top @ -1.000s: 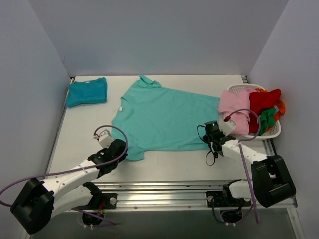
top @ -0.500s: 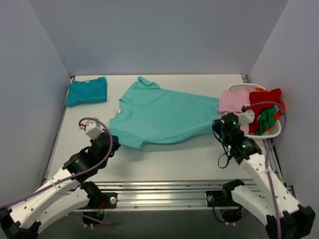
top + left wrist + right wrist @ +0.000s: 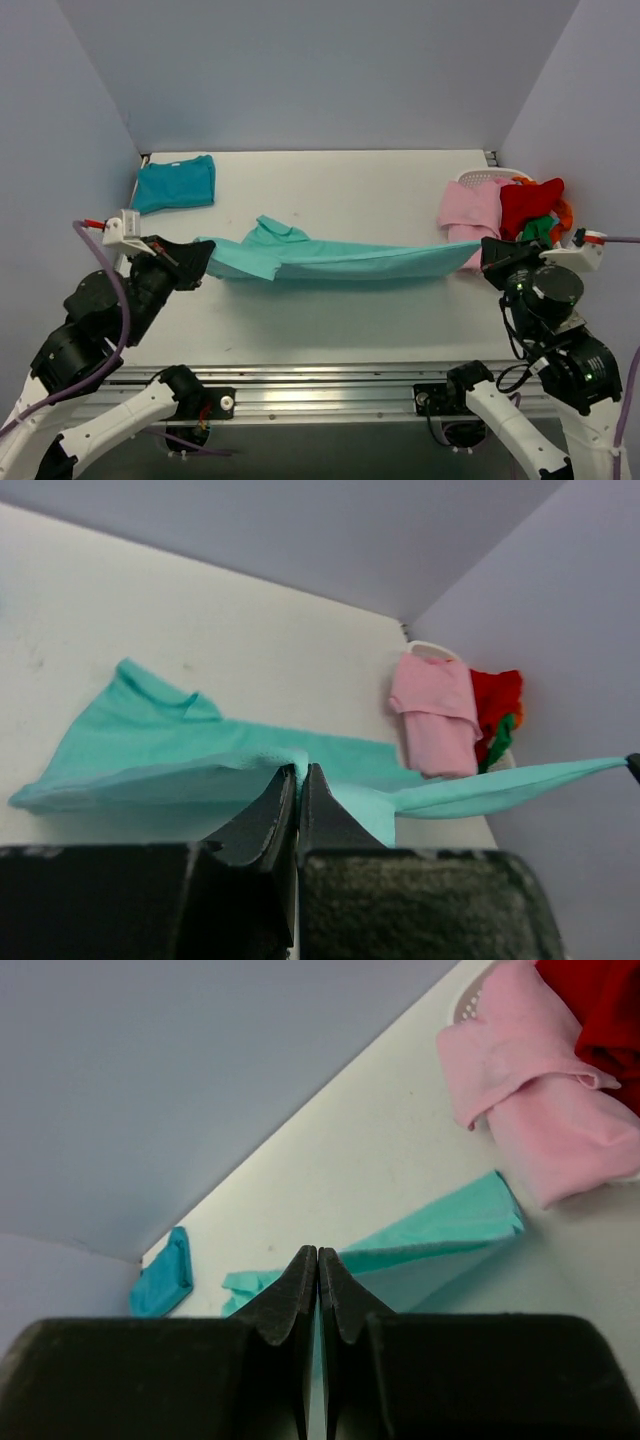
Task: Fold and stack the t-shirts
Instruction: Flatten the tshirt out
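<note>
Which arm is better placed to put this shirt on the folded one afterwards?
Left, probably. The left gripper, shut on the turquoise t-shirt, is on the side where the folded teal t-shirt lies; the right gripper holds the other end over by the basket.

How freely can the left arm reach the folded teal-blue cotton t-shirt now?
Probably not freely: its hand is shut on the stretched light turquoise t-shirt, though nothing lies before the teal-blue t-shirt.

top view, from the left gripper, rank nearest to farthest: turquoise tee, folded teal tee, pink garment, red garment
1. turquoise tee, held in the left gripper
2. folded teal tee, back left corner
3. pink garment, right side
4. red garment, far right
</note>
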Controlling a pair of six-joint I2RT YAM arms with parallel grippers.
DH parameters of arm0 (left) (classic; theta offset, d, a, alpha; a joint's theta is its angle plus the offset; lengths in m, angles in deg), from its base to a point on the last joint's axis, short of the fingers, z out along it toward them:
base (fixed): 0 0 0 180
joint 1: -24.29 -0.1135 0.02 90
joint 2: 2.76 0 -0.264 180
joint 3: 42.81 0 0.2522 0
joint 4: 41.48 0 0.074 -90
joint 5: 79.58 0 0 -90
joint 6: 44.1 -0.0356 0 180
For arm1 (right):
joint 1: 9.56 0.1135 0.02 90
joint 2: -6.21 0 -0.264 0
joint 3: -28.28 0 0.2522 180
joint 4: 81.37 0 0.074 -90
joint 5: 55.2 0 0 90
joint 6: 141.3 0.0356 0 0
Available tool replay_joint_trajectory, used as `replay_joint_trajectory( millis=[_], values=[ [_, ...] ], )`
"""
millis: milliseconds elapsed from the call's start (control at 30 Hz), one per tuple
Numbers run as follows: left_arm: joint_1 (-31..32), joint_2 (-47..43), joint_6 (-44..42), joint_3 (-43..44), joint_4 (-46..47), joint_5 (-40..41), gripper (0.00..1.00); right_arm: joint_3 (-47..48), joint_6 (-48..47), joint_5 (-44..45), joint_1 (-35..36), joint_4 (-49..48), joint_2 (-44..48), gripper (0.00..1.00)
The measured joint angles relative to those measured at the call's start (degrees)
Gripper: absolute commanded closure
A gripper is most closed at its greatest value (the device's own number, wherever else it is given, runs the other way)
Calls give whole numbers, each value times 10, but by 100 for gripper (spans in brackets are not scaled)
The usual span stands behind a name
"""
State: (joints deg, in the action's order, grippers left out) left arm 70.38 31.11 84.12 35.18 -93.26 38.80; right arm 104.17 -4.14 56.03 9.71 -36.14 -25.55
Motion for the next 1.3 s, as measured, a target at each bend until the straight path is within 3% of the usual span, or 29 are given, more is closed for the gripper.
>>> replay_joint_trajectory(
  millis=[400, 567, 633, 667, 767, 967, 1067, 1167, 1300],
  values=[
    [0, 83, -47, 182, 84, -244, 98, 286, -21, -121, -8, 24, -31, 100],
    [0, 118, -47, 226, 87, -267, 98, 323, -16, -191, -28, 4, -56, 98],
    [0, 116, -47, 225, 82, -265, 98, 300, -12, -216, -32, -3, -63, 67],
    [0, 113, -46, 220, 83, -262, 98, 270, -10, -231, -32, -16, -63, 39],
    [0, 90, -45, 181, 83, -256, 98, 156, 1, -271, -32, -46, -61, 20],
    [0, 62, -42, 89, 78, -241, 98, -188, 72, -367, -24, -153, -35, 20],
    [0, 57, -38, 47, 77, -231, 98, -294, 103, -365, 23, -199, -39, 21],
    [0, 46, -31, 1, 75, -210, 98, -313, 118, -336, 143, -264, -95, 22],
    [0, 37, -19, -56, 65, -163, 98, -224, 111, -267, 318, -341, -273, 24]
  ],
)
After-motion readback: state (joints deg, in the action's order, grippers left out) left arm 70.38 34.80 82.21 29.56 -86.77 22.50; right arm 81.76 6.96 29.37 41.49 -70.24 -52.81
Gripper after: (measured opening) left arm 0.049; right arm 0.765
